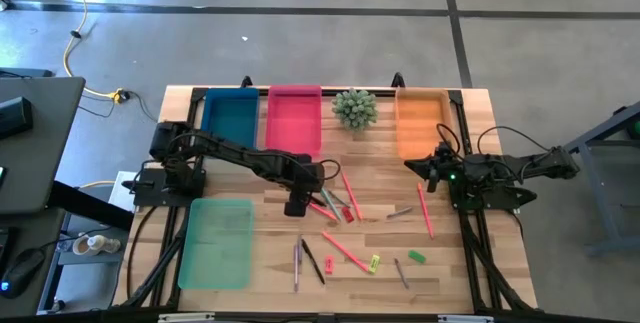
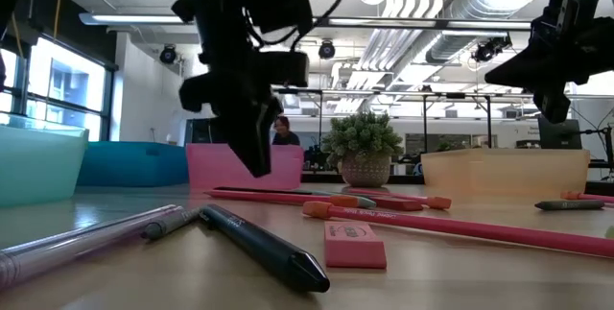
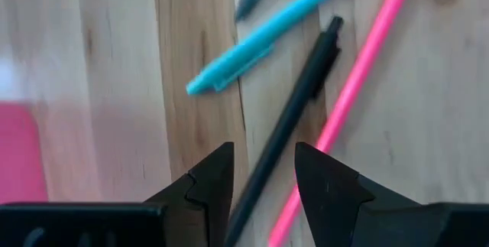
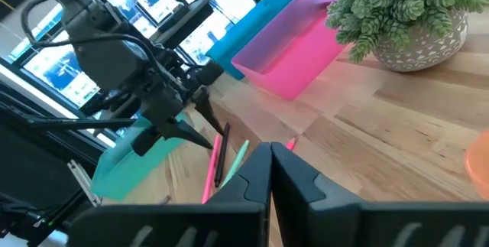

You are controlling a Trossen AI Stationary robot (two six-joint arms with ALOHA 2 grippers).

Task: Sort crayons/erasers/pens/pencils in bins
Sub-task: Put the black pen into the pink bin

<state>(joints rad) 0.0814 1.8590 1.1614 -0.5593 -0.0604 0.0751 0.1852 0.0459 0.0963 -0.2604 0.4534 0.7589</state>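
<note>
My left gripper (image 1: pixel 299 206) is open and points down over a cluster of sticks near the table's middle. In its wrist view (image 3: pixel 263 155) the fingers stand on either side of a black pen (image 3: pixel 294 117) that lies flat on the wood, with a pink stick (image 3: pixel 351 94) and a light-blue pen (image 3: pixel 267 33) beside it. I see no touch. My right gripper (image 1: pixel 415 166) is shut and empty, raised beside the orange bin (image 1: pixel 420 123). The teal-blue bin (image 1: pixel 230 118), pink bin (image 1: pixel 294 118) and pale-green bin (image 1: pixel 217 241) stand on the table. A green eraser (image 1: pixel 416 256), a yellow eraser (image 1: pixel 374 261) and a red eraser (image 1: pixel 328 263) lie near the front.
A small potted plant (image 1: pixel 354 108) stands between the pink and orange bins. Loose pens and pink sticks lie across the table's middle and front, among them a long pink stick (image 1: pixel 425 210) on the right and a dark pen (image 1: pixel 312 261) near the front.
</note>
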